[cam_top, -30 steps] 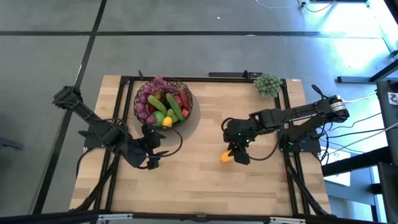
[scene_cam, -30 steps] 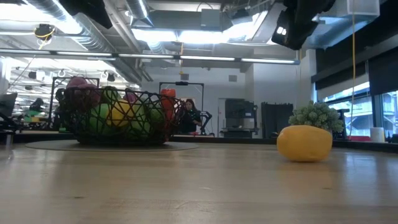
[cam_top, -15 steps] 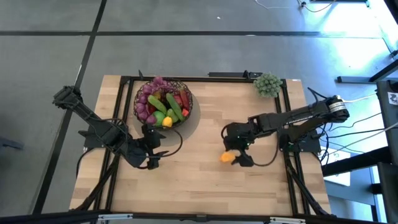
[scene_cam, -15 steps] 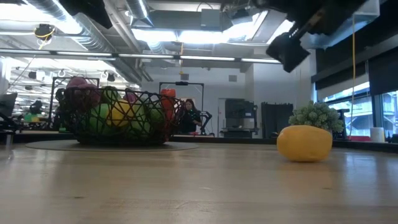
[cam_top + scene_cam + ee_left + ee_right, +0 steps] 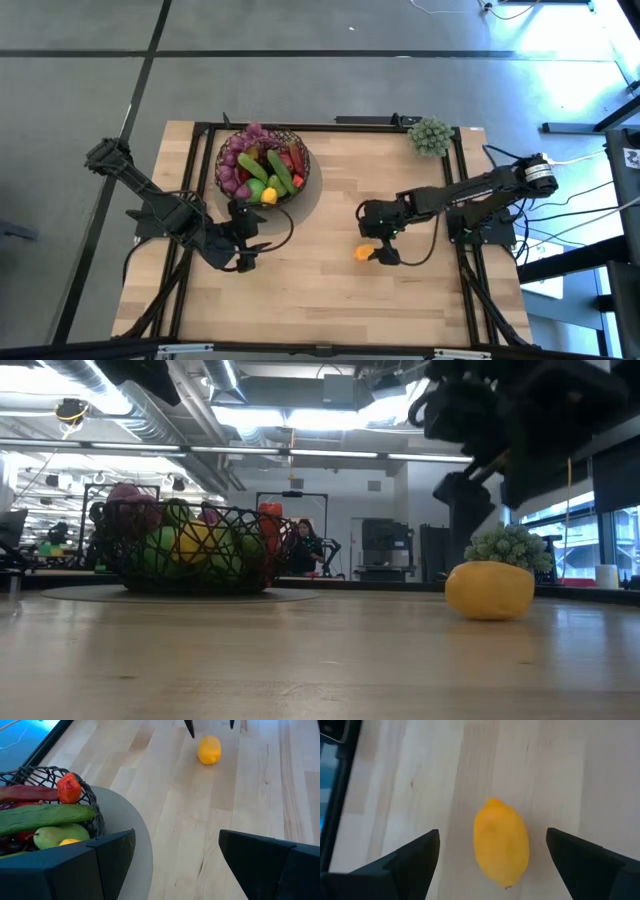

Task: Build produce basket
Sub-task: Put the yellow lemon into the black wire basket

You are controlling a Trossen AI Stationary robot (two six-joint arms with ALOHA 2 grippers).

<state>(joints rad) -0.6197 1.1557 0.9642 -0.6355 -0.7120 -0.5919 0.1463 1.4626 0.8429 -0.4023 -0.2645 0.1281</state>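
My right pincer (image 5: 490,865) stands wide open directly above the lemon (image 5: 501,842), fingers flanking its short axis, not touching. The lemon lies loose on the bare counter (image 5: 330,290), well apart from the basket (image 5: 263,164). Judgement: a light, rigid, smooth toy, liable to roll; grip across the middle, not the tapered ends. My left pincer (image 5: 175,855) waits open beside the basket.

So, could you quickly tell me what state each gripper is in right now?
Left gripper: open, empty, beside the basket.
Right gripper: open, holding nothing, fingers either side of the lemon on the table.
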